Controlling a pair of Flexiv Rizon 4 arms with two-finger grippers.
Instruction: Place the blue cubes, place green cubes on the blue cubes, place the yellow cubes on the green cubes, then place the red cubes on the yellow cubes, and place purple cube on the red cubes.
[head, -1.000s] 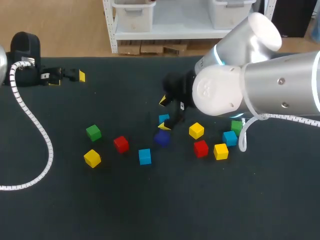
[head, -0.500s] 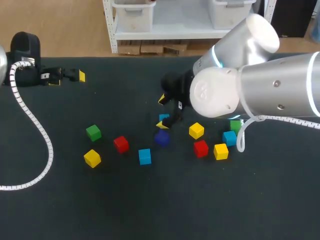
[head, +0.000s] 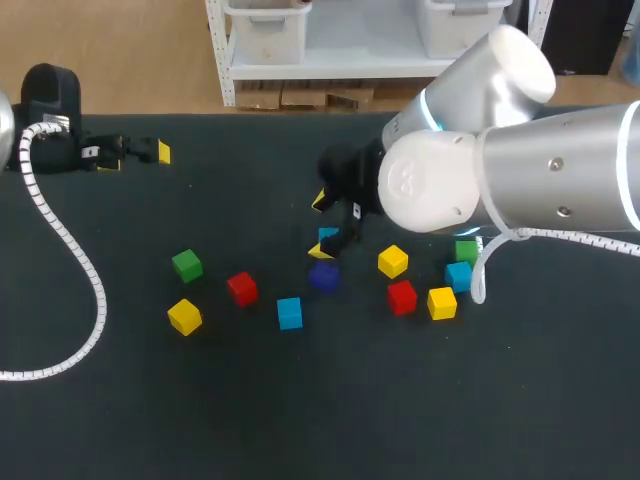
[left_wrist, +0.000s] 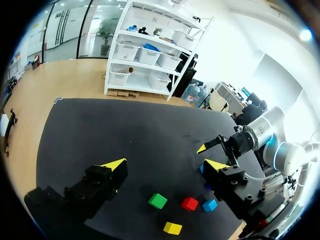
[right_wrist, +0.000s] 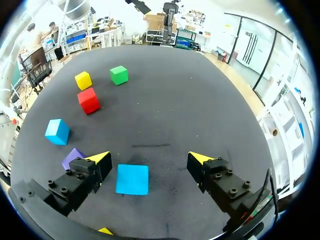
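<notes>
Right wrist view: R gripper (right_wrist: 150, 157) is spread wide and grasps nothing. A blue cube (right_wrist: 132, 179) lies flat on the black table (right_wrist: 200, 95) btwn the fingers, closer to one of them, w/ dark mat showing on both sides, so no contact. The cube is plain bright blue w/ a square top face and crisp edges. A purple cube (right_wrist: 72, 157) sits just beside that nearer finger, partly hidden by its yellow tip. Ahead of the gripper come a second blue cube (right_wrist: 57, 131), then a left red cube (right_wrist: 89, 100), a left yellow cube (right_wrist: 83, 80) and a left green cube (right_wrist: 119, 75). All are apart from each other, none stacked.

Head view: the R arm comes in from the right and its gripper hangs mid-table over the blue cube. The fingers cover most of that cube here, so the gap can't be judged. The purple cube is just near of it. Only this view shows the group right of the gripper: far yellow cube (head: 392, 261), right red cube (head: 402, 296), near yellow cube (head: 442, 302), third blue cube (head: 459, 275) and right green cube (head: 466, 250). All are single and on the mat.

Left wrist view: L gripper (left_wrist: 165, 164) is at the far left of the table, tips well apart and holding nothing. Beyond it are the left-hand green, red, blue and yellow cubes, w/ the R gripper farther off.
</notes>
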